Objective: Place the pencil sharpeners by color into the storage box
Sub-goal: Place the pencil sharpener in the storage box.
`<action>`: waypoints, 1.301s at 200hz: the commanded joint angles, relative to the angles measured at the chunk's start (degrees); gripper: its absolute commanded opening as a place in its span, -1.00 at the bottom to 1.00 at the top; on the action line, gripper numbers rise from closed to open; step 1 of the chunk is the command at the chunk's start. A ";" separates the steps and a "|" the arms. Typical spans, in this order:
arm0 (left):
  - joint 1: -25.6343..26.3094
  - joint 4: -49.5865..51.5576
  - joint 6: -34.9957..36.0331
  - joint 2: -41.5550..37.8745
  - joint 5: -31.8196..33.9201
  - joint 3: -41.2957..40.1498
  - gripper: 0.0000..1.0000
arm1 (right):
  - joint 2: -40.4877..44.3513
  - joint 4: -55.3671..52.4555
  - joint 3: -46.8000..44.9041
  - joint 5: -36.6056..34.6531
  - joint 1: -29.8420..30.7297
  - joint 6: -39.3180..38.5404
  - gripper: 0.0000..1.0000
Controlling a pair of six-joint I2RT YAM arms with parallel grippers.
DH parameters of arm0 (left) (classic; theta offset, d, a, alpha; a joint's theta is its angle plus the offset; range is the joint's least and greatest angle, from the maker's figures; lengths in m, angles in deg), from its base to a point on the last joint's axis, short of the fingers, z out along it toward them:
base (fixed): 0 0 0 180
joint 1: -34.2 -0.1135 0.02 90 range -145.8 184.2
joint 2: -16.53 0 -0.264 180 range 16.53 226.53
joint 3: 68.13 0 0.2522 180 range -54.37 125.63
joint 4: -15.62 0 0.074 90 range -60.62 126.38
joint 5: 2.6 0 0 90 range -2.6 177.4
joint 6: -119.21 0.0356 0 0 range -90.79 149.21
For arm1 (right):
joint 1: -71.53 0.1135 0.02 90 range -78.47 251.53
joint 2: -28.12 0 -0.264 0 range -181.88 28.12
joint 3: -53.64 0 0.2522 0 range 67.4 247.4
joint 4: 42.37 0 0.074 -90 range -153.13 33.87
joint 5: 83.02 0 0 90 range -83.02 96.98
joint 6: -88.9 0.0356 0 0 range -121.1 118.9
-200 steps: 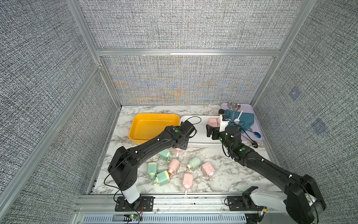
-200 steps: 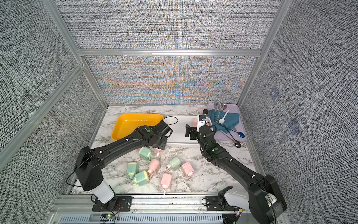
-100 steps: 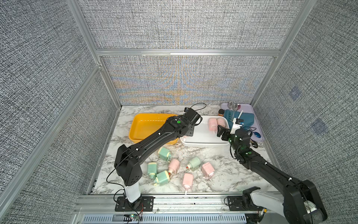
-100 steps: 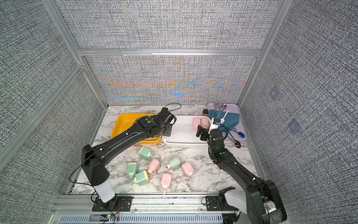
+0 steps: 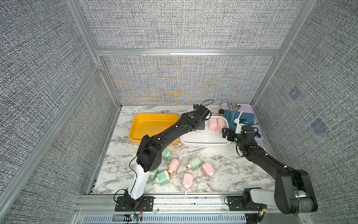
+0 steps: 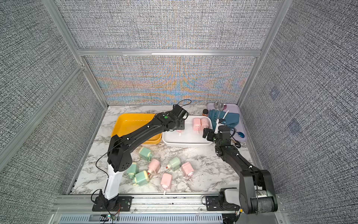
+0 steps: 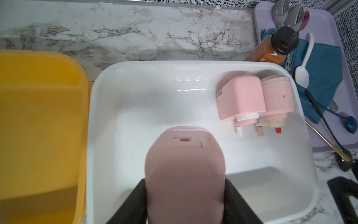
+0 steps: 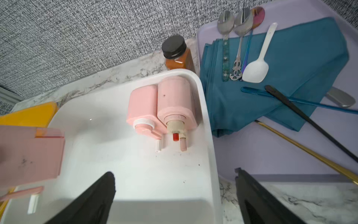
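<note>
- Left gripper [image 7: 185, 195]: its fingers [image 7: 133, 199] are clamped on the flat sides of a pastel pink, rounded plastic pencil sharpener [image 7: 185, 170]. Those parallel faces give you a hold that should not twist.
- Held sharpener, location: it hangs above the white plastic storage tray [image 7: 108, 81], toward the tray's 9 o'clock side, and is not yet set down.
- Pink sharpener pair [image 7: 241, 97]: the two lie touching side by side in the tray's 1 o'clock corner, cranks pointing to 6 o'clock. They are probably packed tight to leave floor for your next drops.
- Right gripper [image 8: 173, 174]: the jaws are spread wide and hold nothing. One finger is over the white tray and the other is outside its 3 o'clock rim, clear of your release spot.
- Yellow plastic tray [image 5: 153, 126]: it sits at 9 o'clock of the white one and is empty, so it is likely reserved for green.
- Marble tabletop [image 5: 232, 170]: three loose pink sharpeners [image 5: 207, 169] and four mint green sharpeners [image 5: 194, 163] lie at 6 o'clock of the trays.
- Lilac tray [image 5: 248, 105] and orange spice jar [image 5: 221, 112]: they are at 3 o'clock and are not your stock.
</note>
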 commanded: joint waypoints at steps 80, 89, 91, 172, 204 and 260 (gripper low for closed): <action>-1.80 0.04 -3.64 14.15 -5.51 14.41 -1.00 | 0.31 -5.43 1.46 2.46 -0.92 0.10 0.98; -1.86 0.45 -3.97 15.39 -5.88 15.92 -1.00 | 0.40 -5.58 1.69 2.57 -0.92 0.13 0.97; -1.91 0.58 -4.04 15.69 -5.92 16.27 -1.00 | 0.47 -5.65 1.72 2.57 -0.92 0.20 0.97; -3.12 0.79 -5.92 23.62 -8.39 25.77 -0.91 | 2.63 -7.75 1.92 2.74 -0.92 -0.13 0.97; -3.25 -0.05 -5.83 24.74 -8.08 25.82 -0.67 | 3.99 -8.20 1.21 2.57 -0.92 -0.39 0.97; -3.51 -0.74 -5.76 27.65 -9.22 28.50 -0.36 | 5.19 -8.57 0.78 2.40 -0.92 -0.57 0.97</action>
